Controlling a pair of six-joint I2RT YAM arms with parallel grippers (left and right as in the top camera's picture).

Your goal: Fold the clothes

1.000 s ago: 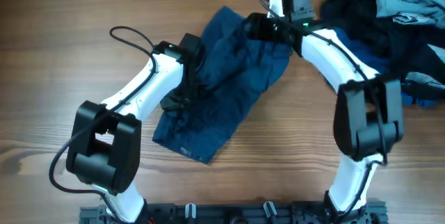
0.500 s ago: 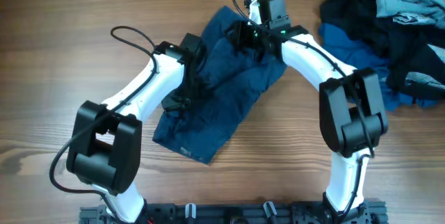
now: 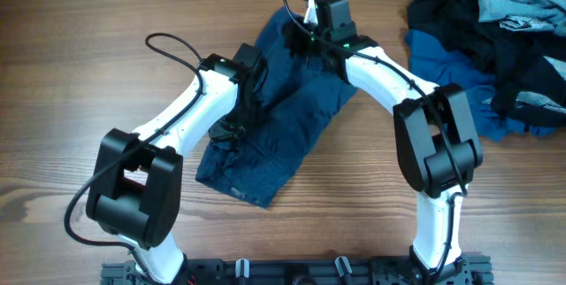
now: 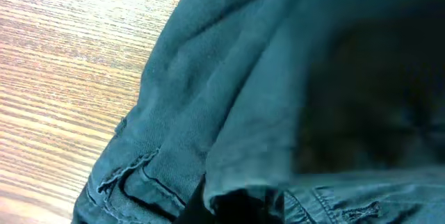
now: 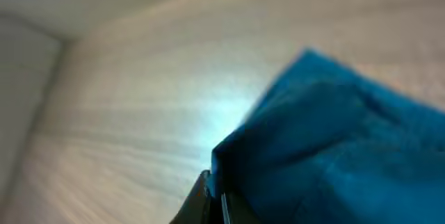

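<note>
The dark navy shorts (image 3: 287, 134) lie crumpled and slanted at the middle of the table. My left gripper (image 3: 232, 124) rests on their left side, shut on a fold of the cloth. In the left wrist view the shorts (image 4: 208, 99) fill the middle and right of the frame, and a hem drapes over the left gripper (image 4: 240, 206). My right gripper (image 3: 299, 39) is at the shorts' top edge. In the right wrist view the right gripper (image 5: 214, 193) is shut on a corner of the blue fabric (image 5: 348, 133), lifted off the wood.
A heap of other clothes (image 3: 495, 28) lies at the back right: black, mid-blue and pale denim pieces. A black cable (image 3: 172, 50) loops over the left arm. Bare wooden table (image 3: 80, 81) spreads to the left and in front.
My right arm has swung left across the top of the shorts and its jaws have closed on the fabric edge, drawing that part leftward. The left arm has barely shifted.
</note>
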